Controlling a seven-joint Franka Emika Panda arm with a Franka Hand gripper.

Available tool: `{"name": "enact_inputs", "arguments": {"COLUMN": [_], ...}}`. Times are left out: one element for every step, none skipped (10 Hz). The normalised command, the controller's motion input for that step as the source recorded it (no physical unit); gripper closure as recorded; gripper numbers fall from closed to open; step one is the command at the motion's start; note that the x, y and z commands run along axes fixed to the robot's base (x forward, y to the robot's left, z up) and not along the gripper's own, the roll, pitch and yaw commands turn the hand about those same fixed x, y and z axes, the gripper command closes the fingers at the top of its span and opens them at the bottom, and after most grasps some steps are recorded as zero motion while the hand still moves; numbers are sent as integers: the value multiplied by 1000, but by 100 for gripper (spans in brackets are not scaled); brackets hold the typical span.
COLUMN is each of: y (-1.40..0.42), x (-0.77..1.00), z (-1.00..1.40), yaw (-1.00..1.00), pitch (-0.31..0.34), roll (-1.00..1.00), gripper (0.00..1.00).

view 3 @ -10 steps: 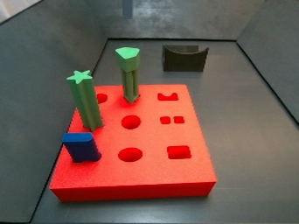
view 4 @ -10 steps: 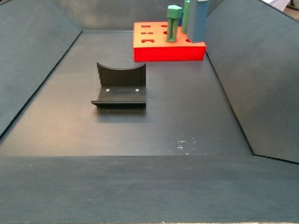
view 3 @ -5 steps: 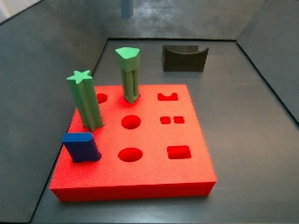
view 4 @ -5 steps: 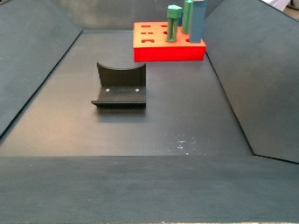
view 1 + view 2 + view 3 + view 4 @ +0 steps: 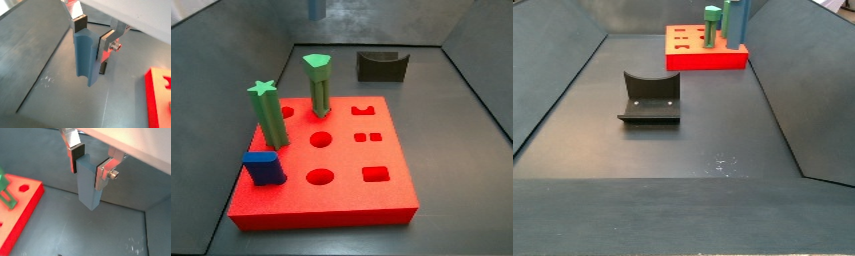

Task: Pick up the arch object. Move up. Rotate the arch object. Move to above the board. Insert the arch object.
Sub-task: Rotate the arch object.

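We count one gripper [image 5: 92,31], seen only in both wrist views, its two silver fingers [image 5: 77,155] closed on one arch object [image 5: 85,55], a single slate-blue peg held clear of the floor. There is one board [image 5: 358,205], red, carrying two tall green pegs [image 5: 267,115] and one short blue block [image 5: 263,167]. On its top we make out six open holes, perhaps more behind the pegs. One fixture [image 5: 649,97] stands on the floor.
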Motion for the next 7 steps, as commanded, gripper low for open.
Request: {"name": "enact_inputs", "arguments": {"y": [4, 6, 7, 7, 8, 9, 9], "x": [-1, -1, -1, -1, -1, -1, -1], "z": [0, 0, -1, -1, -1, -1, -1], "yaw": [-1000, -1000, -1000, -1000, -1000, -1000, -1000], "pitch": [-14, -15, -16, -17, -20, -21, -24], "roll": [-25, -27, -29, -31, -35, -37, -42], "gripper": [100, 100, 100, 100, 100, 100, 100]}}
